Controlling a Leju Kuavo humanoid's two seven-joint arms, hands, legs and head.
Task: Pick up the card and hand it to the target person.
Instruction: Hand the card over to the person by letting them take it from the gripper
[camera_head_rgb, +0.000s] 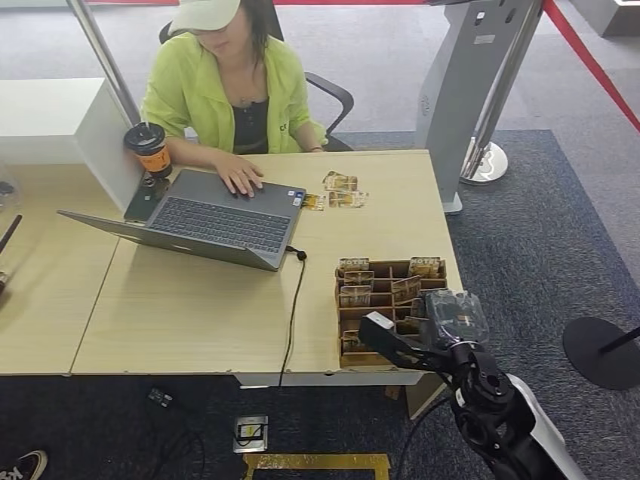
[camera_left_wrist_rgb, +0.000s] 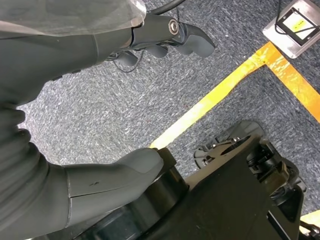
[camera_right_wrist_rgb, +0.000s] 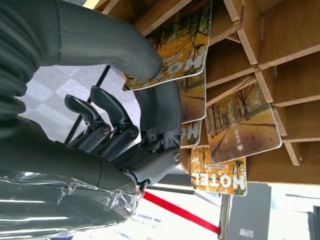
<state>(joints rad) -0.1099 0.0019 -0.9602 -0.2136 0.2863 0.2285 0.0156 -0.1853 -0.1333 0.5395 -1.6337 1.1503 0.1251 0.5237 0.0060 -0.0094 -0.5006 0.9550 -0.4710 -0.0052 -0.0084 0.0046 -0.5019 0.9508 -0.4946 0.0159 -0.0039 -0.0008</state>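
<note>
Presently the pick-up step is in hand: the right hand reaches into the wooden card rack at the desk's near right corner, thumb and finger pinching a hotel card not yet lifted out. Next: withdraw it cleanly, then extend toward the seated person at the far edge.

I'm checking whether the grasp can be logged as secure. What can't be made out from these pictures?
- Grip on the card: in the right wrist view the thumb covers its near corner, and the fingers pass behind it, so full contact is hidden.
- Right hand in the head view: too small and dark against the wooden card rack.
- Cards by the laptop: print too small.
- Person: face partly hidden by the cap brim.
</note>
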